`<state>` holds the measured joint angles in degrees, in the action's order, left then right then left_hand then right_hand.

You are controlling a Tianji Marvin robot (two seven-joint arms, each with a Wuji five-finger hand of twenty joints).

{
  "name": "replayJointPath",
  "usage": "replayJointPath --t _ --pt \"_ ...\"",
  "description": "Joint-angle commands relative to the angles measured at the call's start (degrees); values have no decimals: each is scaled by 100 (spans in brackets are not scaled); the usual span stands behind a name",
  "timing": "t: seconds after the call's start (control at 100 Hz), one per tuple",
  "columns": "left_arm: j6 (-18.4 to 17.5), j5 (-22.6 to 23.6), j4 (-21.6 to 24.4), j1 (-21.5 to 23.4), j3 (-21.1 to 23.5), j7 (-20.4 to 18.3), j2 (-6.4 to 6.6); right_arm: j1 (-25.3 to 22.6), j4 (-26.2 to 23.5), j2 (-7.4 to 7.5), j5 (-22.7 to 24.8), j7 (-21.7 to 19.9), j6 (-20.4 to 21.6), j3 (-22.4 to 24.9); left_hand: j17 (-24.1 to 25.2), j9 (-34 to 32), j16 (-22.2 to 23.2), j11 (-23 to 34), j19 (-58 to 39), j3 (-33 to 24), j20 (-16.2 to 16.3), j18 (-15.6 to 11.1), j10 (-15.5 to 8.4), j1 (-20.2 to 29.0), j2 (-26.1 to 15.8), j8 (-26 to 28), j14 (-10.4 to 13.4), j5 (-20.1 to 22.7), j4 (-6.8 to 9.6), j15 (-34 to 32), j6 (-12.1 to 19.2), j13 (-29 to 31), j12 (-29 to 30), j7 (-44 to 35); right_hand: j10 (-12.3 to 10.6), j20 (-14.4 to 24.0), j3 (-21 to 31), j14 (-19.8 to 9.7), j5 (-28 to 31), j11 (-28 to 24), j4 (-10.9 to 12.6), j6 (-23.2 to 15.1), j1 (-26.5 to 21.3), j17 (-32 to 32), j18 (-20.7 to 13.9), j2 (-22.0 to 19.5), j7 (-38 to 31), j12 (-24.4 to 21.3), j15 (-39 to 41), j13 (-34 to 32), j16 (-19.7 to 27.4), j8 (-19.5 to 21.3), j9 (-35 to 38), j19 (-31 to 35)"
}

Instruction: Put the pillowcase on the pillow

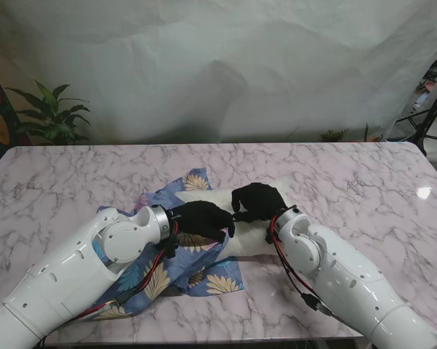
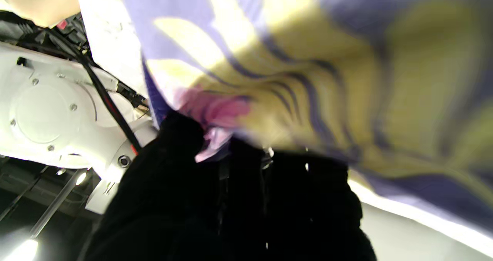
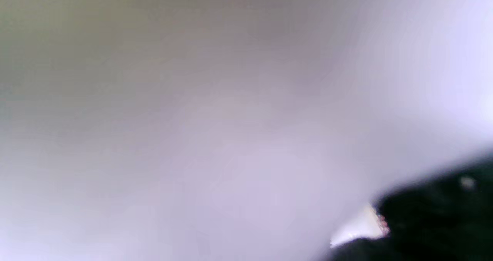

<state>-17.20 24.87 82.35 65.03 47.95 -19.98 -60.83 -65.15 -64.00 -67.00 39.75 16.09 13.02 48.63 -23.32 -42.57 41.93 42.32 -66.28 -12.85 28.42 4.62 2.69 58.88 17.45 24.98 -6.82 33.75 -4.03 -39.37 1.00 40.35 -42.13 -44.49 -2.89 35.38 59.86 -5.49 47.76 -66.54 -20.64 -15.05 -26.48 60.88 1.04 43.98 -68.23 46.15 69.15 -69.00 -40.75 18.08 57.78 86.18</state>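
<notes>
Pillowcase (image 1: 182,273): crumpled on the tabletop (image 1: 349,174), covering only the pillow's left end.
Pillow (image 1: 258,240): mostly bare, so most remains.
Left hand (image 1: 202,219): opening over pillowcase cloth beside the pillow.
Right hand (image 1: 259,201): on the pillow; grip unclear.

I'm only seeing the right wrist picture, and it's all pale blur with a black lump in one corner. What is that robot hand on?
Observer: From the stand view, the right robot hand rests on a white pillow lying on the marble table.
Operator: And the pillowcase?
Observer: The blue flowered pillowcase lies bunched at the pillow's left end, partly over it; most of the pillow shows bare.
Operator: Is the other hand busy?
Observer: The left robot hand sits on that fabric where it meets the pillow. Its wrist view shows cloth bunched against the fingers, though I cannot tell if it is gripped.
</notes>
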Motion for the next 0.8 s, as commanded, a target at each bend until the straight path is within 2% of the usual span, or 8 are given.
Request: replayJointPath --t 0.0,0.14,0.27,0.38,0.45,0.59,0.71,0.79 --pt "158 9 173 -45 151 -463 132 -93 -122 115 158 -69 -34 73 618 1100 -541 -705 581 -375 22 -221 15 -740 -366 29 -94 -561 185 978 -28 -875 870 950 928 100 621 -2264 175 -183 355 -227 -309 266 -822 -350 -202 107 1172 -750 -145 105 -49 31" --pt "370 38 434 -35 542 -874 221 -192 -294 233 429 -296 -155 170 1898 3008 -1570 -2336 2345 253 -262 23 448 -1413 -840 -318 -435 -1586 278 2214 -328 -2756 2092 2353 948 119 632 -2264 181 -186 348 -208 -313 272 -799 -341 -217 100 1173 -750 -144 86 -38 39" --pt "532 -121 570 -57 884 -1066 243 -243 -378 280 492 -490 -367 204 2387 3489 -1910 -3625 3392 1207 -468 105 661 -1685 -1188 -429 -503 -2035 309 2669 -483 -3613 2435 3015 947 131 630 -2258 179 -186 345 -201 -321 271 -784 -347 -224 95 1170 -749 -143 73 -36 38" --pt "795 21 635 10 1149 -703 154 -258 -392 289 507 -517 -406 211 2357 3522 -1829 -3704 3479 1308 -392 86 646 -1660 -1705 -439 -458 -2201 281 2608 -444 -3598 2089 3279 947 138 627 -2256 185 -187 344 -203 -321 271 -775 -345 -227 92 1169 -749 -142 65 -36 35" --pt "1067 515 735 -16 1278 -689 164 -292 -445 304 558 -531 -422 237 2245 3469 -1760 -3582 3435 1274 -331 83 681 -896 -1876 -381 -469 -2163 281 2436 -420 -3480 1967 3374 947 142 626 -2254 186 -187 344 -203 -324 272 -771 -349 -229 90 1168 -749 -141 61 -36 35" --pt "1675 1272 816 -251 1377 -1406 304 -437 -646 334 722 -500 -480 363 1913 3131 -1630 -2908 2974 1279 -276 109 755 71 -1856 -323 -476 -1935 297 2049 -401 -2770 1853 3229 947 150 622 -2247 185 -189 344 -203 -322 273 -765 -350 -233 87 1164 -749 -140 54 -37 33" --pt "2473 1421 797 -597 1248 -2709 508 -588 -861 358 897 -430 -562 506 1844 3105 -1602 -2515 2756 1457 -318 176 905 -704 -1892 -389 -569 -2129 269 2063 -793 -2492 2017 3319 946 152 623 -2247 184 -189 344 -203 -318 269 -764 -359 -236 85 1163 -749 -140 51 -38 22" --pt "2558 1749 717 -743 1193 -3177 592 -660 -986 369 943 -446 -588 592 1794 3135 -1483 -2356 2647 1461 -271 159 906 -1277 -1829 -268 -548 -1907 214 1995 -1061 -2405 1900 3280 945 153 618 -2243 184 -189 343 -203 -321 266 -759 -357 -238 82 1160 -748 -139 47 -40 10"
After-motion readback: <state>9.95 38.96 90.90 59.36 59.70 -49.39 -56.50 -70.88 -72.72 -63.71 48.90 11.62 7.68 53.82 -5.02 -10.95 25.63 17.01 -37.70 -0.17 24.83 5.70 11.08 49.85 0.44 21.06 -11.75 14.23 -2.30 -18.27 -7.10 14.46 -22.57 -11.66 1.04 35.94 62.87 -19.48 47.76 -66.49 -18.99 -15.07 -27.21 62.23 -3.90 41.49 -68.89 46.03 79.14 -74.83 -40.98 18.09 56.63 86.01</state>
